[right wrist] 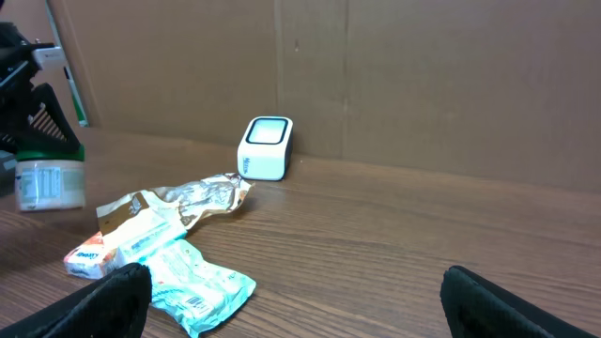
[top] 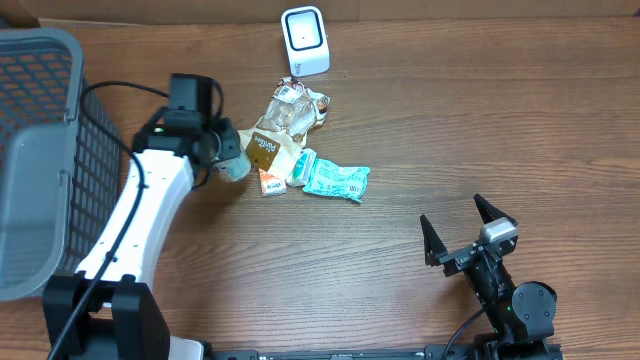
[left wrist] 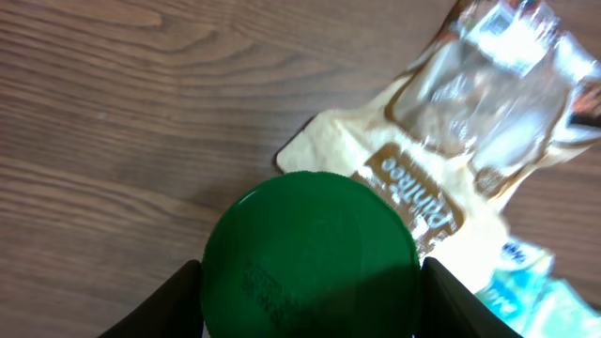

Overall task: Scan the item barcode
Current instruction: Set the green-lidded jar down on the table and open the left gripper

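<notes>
Overhead, one grey basket (top: 35, 190) fills the left edge of the frame. Just right of it the left gripper (top: 228, 160) is closed about halfway on the green lid (left wrist: 310, 253) of the single jar (right wrist: 42, 183) — left of centre, upright, long axis vertical, lid on top. The right gripper (top: 468, 232), at lower right, has its fingers spread wide and holds nothing. One white scanner (top: 304, 40) sits at top centre. Four packets lie below it: a clear-and-brown pouch (top: 288, 115), a teal packet (top: 337, 180), a small teal-white packet and a small orange-white packet (top: 272, 183).
</notes>
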Controlling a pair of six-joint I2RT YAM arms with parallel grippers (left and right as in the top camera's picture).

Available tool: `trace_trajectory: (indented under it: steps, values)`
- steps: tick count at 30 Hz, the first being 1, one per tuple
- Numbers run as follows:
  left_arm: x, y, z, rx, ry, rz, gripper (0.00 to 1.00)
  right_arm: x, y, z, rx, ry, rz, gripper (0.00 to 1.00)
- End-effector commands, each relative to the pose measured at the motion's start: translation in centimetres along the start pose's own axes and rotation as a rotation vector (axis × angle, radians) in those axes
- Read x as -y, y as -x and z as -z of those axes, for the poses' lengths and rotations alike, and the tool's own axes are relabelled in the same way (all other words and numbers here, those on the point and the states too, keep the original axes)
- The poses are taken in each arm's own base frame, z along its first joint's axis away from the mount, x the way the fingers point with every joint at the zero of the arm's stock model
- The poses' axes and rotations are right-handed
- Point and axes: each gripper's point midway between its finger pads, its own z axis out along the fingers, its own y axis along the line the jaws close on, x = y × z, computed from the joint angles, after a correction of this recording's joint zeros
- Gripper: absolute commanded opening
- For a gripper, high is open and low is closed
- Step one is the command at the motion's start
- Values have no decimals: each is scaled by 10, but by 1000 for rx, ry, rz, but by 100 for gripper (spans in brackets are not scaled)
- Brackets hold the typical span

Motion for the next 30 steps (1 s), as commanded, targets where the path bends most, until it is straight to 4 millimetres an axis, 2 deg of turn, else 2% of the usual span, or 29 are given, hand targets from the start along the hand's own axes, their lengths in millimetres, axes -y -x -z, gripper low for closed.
trace_trajectory:
  steps: [1, 7, 12, 17, 22, 26, 30]
  values:
    - [-14, 7, 4, 62, 170, -88, 44, 0, -1, 0, 8, -1, 0, 100]
    - [-30, 7, 4, 90, 335, -132, 44, 0, -1, 0, 8, -1, 0, 100]
    - [-30, 6, -3, 89, 341, -107, 44, 0, -1, 0, 8, -1, 0, 100]
    - [-30, 0, -20, 83, 344, -76, 43, 0, -1, 0, 8, -1, 0, 100]
    - [-25, 7, -36, 108, 333, -68, 44, 0, -1, 0, 8, -1, 0, 100]
    - [-22, 10, -42, 122, 322, -54, 44, 0, -1, 0, 8, -1, 0, 100]
    - [-19, 5, -44, 98, 299, -48, 44, 0, -1, 0, 8, -1, 0, 100]
